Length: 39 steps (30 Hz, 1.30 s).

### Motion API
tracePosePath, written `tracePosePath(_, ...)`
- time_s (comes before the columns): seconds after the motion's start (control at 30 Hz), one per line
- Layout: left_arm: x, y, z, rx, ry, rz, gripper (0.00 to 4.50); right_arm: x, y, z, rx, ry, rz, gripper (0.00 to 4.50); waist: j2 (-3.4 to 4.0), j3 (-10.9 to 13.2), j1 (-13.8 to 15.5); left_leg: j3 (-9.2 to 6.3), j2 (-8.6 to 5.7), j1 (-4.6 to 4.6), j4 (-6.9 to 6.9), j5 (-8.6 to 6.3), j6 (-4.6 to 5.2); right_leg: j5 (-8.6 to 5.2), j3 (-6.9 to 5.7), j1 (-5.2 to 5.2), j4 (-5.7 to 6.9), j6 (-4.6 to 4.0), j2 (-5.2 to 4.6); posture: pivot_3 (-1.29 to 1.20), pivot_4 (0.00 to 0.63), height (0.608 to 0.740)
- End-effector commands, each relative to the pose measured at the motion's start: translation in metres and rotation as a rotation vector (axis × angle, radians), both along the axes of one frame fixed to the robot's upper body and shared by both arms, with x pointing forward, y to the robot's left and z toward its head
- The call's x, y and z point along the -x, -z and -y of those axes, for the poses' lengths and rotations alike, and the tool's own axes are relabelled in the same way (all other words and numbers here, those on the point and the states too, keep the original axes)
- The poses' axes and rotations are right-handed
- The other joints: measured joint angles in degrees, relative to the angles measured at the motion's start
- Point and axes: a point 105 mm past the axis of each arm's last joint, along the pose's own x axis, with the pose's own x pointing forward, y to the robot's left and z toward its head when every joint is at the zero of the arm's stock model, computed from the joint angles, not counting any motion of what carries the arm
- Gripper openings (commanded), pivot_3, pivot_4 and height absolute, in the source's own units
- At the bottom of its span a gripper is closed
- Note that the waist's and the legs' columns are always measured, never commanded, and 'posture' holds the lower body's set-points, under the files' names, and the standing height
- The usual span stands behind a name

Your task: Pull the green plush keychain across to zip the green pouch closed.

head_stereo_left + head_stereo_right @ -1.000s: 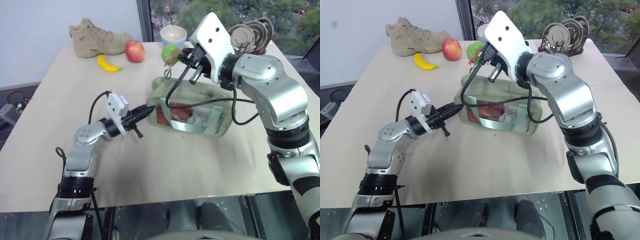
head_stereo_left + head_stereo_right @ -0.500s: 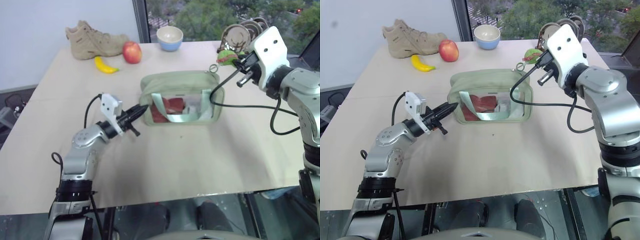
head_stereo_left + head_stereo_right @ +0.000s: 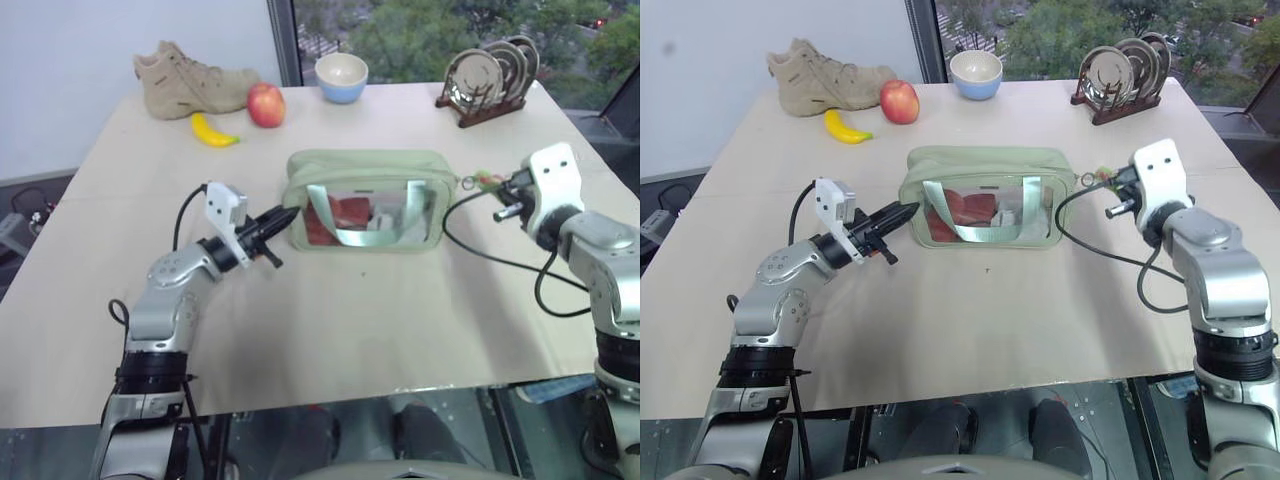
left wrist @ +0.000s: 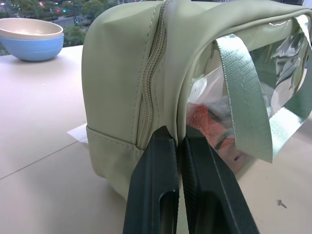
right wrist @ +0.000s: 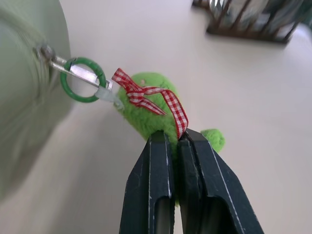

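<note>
The green pouch (image 3: 362,172) stands upright mid-table, reddish contents showing through its clear window. My left gripper (image 3: 286,215) is shut on the fabric at the pouch's left end, pinched just beside the zip teeth (image 4: 148,97), which look closed there. Just past the pouch's right end, my right gripper (image 3: 497,186) is shut on the green plush keychain (image 5: 148,109). The charm carries a red checked ribbon (image 5: 156,95), and a green ring (image 5: 84,80) links it to the zip pull at the pouch's right end.
Along the far side of the table (image 3: 400,300) are a tan boot (image 3: 195,75), a banana (image 3: 215,131), an apple (image 3: 266,104), a blue-and-cream bowl (image 3: 341,76) and a rack of plates (image 3: 489,77). My right arm's black cable (image 3: 490,255) trails over the table.
My right gripper has carried the keychain from above the pouch's left end rightward and down, to just past its right end. The pouch has settled upright. The left gripper has kept its hold.
</note>
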Motion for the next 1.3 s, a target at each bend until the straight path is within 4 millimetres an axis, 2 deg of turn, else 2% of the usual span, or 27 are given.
tracePosePath(0.03, -0.003, 0.004, -0.014, 0.002, -0.072, -0.026, 0.00, 0.007, 0.026, -0.025, 0.046, -0.086, -0.099, 0.07, 0.03, 0.0, -0.1, 0.01, 0.01, 0.01, -0.01, 0.00, 0.00, 0.00, 0.02, 0.00, 0.00, 0.00, 0.01, 0.00, 0.150, 0.740)
tracePosePath(0.13, -0.003, 0.004, -0.011, 0.010, -0.066, -0.030, 0.00, 0.007, 0.052, -0.045, 0.139, -0.157, -0.168, 0.07, 0.04, 0.0, 0.0, 0.01, 0.03, 0.03, 0.00, 0.00, 0.00, 0.00, 0.04, 0.00, 0.00, 0.00, 0.04, 0.00, 0.150, 0.740)
tracePosePath(0.3, -0.004, 0.001, -0.011, 0.017, -0.068, -0.027, 0.00, 0.000, 0.065, -0.056, 0.197, -0.184, -0.183, 0.07, 0.00, -0.1, 0.0, 0.02, 0.01, 0.09, 0.02, 0.00, -0.01, 0.00, 0.04, 0.08, -0.01, 0.00, 0.03, 0.00, 0.150, 0.740)
tracePosePath(0.43, -0.003, 0.001, -0.011, 0.020, -0.068, -0.025, 0.00, -0.006, 0.068, -0.044, 0.331, -0.165, -0.161, 0.07, 0.01, -0.1, 0.0, 0.00, 0.01, 0.10, 0.01, 0.00, -0.01, 0.00, 0.02, 0.07, 0.00, 0.00, 0.04, 0.00, 0.150, 0.740)
tracePosePath(0.53, -0.001, 0.000, -0.008, 0.027, -0.057, -0.024, 0.00, -0.010, 0.061, -0.039, 0.356, -0.153, -0.114, 0.07, 0.01, -0.1, 0.0, 0.01, 0.01, 0.10, 0.02, 0.00, -0.01, 0.00, 0.03, 0.08, -0.01, 0.00, 0.04, 0.00, 0.150, 0.740)
tracePosePath(0.63, 0.009, -0.006, -0.002, 0.063, 0.013, -0.018, 0.00, -0.010, 0.028, -0.044, 0.183, -0.171, -0.012, 0.07, 0.01, -0.1, 0.0, 0.01, 0.03, 0.10, 0.01, 0.00, -0.01, 0.00, 0.04, 0.08, -0.01, 0.00, 0.05, 0.00, 0.150, 0.740)
tracePosePath(0.7, 0.015, -0.011, -0.002, 0.063, 0.040, -0.005, 0.00, -0.004, 0.008, -0.046, 0.147, -0.222, 0.061, 0.76, 0.06, 0.0, 0.1, -0.02, 0.03, 0.04, 0.01, 0.00, -0.01, 0.00, 0.02, 0.05, -0.02, 0.00, 0.05, 0.00, 0.150, 0.740)
tracePosePath(0.73, 0.018, -0.013, -0.003, 0.064, 0.051, -0.003, 0.37, 0.001, 0.001, -0.047, 0.134, -0.251, 0.081, 1.09, 0.05, 0.0, 0.1, -0.03, 0.02, -0.01, 0.00, 0.00, -0.01, 0.00, 0.02, 0.01, -0.03, 0.00, 0.04, 0.00, 0.150, 0.740)
tracePosePath(0.77, 0.022, -0.015, -0.003, 0.060, 0.064, 0.002, 0.78, 0.007, -0.004, -0.046, 0.123, -0.271, 0.099, 1.61, 0.06, 0.0, 0.1, -0.05, 0.01, -0.03, 0.00, 0.00, -0.01, 0.00, 0.00, 0.00, -0.04, 0.00, 0.03, 0.00, 0.150, 0.740)
tracePosePath(0.8, 0.025, -0.016, -0.004, 0.056, 0.081, 0.005, 0.92, 0.013, -0.010, -0.048, 0.100, -0.305, 0.119, 1.83, 0.05, 0.0, 0.1, -0.08, 0.01, -0.03, -0.02, 0.00, -0.01, 0.00, -0.02, -0.01, -0.05, 0.00, 0.02, 0.00, 0.150, 0.740)
tracePosePath(0.83, 0.028, -0.016, -0.004, 0.053, 0.093, 0.007, 1.48, 0.017, -0.014, -0.049, 0.087, -0.327, 0.132, 2.46, 0.05, 0.0, 0.1, -0.10, 0.00, -0.06, -0.03, 0.00, -0.01, 0.00, -0.05, -0.02, -0.07, 0.00, 0.02, 0.00, 0.150, 0.740)
tracePosePath(0.87, 0.032, -0.018, -0.006, 0.051, 0.105, 0.007, 1.86, 0.025, -0.021, -0.047, 0.061, -0.341, 0.150, 2.83, 0.06, 0.0, 0.2, -0.13, 0.00, -0.07, -0.04, 0.00, -0.01, 0.00, -0.06, -0.03, -0.08, 0.00, 0.02, 0.00, 0.150, 0.740)
tracePosePath(0.97, 0.049, -0.019, -0.012, 0.036, 0.155, -0.003, 3.29, 0.050, -0.035, -0.037, 0.017, -0.385, 0.180, 4.30, 0.09, 0.0, 0.3, -0.15, -0.01, -0.11, -0.08, 0.00, -0.01, 0.00, -0.07, -0.03, -0.13, 0.00, 0.01, 0.00, 0.150, 0.740)
tracePosePath(1.0, 0.054, -0.019, -0.016, 0.029, 0.161, -0.012, 3.80, 0.062, -0.039, -0.034, 0.003, -0.409, 0.184, 4.50, 0.10, 0.0, 0.3, -0.16, 0.00, -0.11, -0.10, 0.00, 0.00, 0.00, -0.07, -0.02, -0.17, 0.00, 0.01, 0.00, 0.150, 0.740)
tracePosePath(1.03, 0.058, -0.019, -0.020, 0.011, 0.154, -0.018, 4.28, 0.072, -0.042, -0.030, -0.011, -0.427, 0.180, 4.50, 0.11, 0.0, 0.4, -0.15, 0.00, -0.11, -0.10, 0.00, 0.00, 0.00, -0.06, -0.02, -0.18, 0.00, 0.00, 0.00, 0.150, 0.740)
tracePosePath(1.07, 0.061, -0.016, -0.025, -0.029, 0.138, -0.020, 4.40, 0.084, -0.042, -0.028, -0.018, -0.454, 0.162, 4.50, 0.12, 0.0, 0.5, -0.15, 0.00, -0.10, -0.10, 0.00, 0.00, 0.00, -0.06, 0.02, -0.24, 0.00, 0.00, 0.00, 0.150, 0.740)
tracePosePath(1.2, 0.078, -0.007, -0.040, -0.100, 0.131, -0.079, 4.40, 0.115, -0.039, -0.009, -0.021, -0.446, 0.096, 4.50, 0.18, 0.0, 0.9, -0.17, 0.05, 0.03, -0.13, -0.01, 0.01, 0.00, -0.08, 0.25, -0.39, 0.00, 0.06, 0.00, 0.150, 0.740)
tracePosePath(1.3, 0.080, -0.003, -0.052, -0.142, 0.075, -0.093, 4.40, 0.133, -0.034, 0.006, -0.004, -0.406, 0.050, 4.50, 0.25, 0.1, 1.6, -0.15, 0.07, 0.13, -0.13, -0.01, 0.02, 0.00, -0.07, 0.44, -0.56, 0.01, 0.09, 0.00, 0.150, 0.740)
